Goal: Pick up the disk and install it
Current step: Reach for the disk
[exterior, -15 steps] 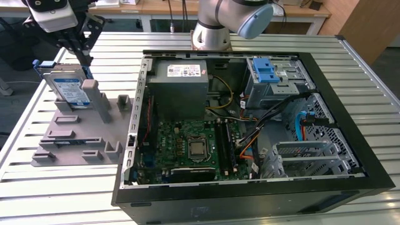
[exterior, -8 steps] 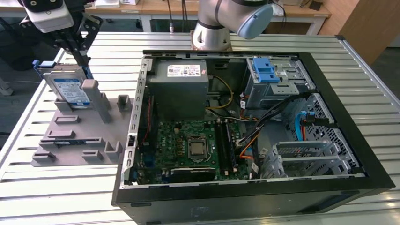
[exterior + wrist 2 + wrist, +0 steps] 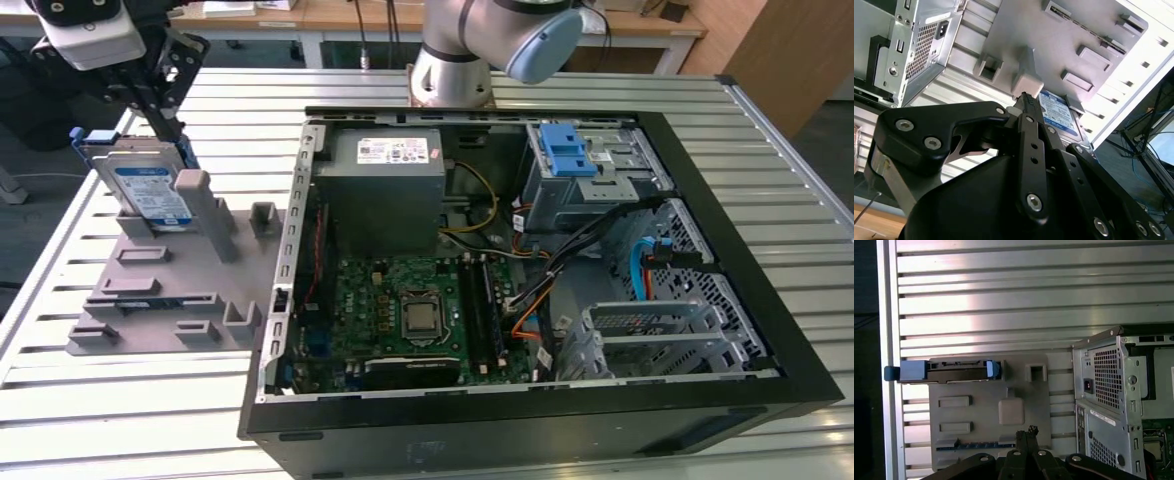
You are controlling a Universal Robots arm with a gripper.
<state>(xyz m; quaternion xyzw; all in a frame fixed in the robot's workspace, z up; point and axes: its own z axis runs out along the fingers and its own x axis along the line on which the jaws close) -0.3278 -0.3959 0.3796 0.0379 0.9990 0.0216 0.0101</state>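
Note:
The disk (image 3: pixel 147 190) stands on edge in a slot at the far end of a grey fixture plate (image 3: pixel 160 290), at the exterior view's left. It is silver with a blue-and-white label and blue rails. In the first wrist view the disk (image 3: pixel 956 371) shows edge-on with its blue tabs; in the second wrist view the disk (image 3: pixel 1059 112) shows its label. My gripper (image 3: pixel 171 125) hangs just above the disk's upper edge, shut, nothing held. Its tip (image 3: pixel 1026 97) sits close over a grey post (image 3: pixel 1026 80) beside the disk. The gripper (image 3: pixel 1030 431) also shows over the plate.
An open computer case (image 3: pixel 747 300) lies to the exterior view's right of the plate. Inside are a grey power supply (image 3: pixel 387 180), a motherboard (image 3: pixel 414 310) and a metal drive cage with blue tabs (image 3: pixel 574 150). The arm's base (image 3: pixel 454 75) stands behind the case on the slatted table (image 3: pixel 134 420).

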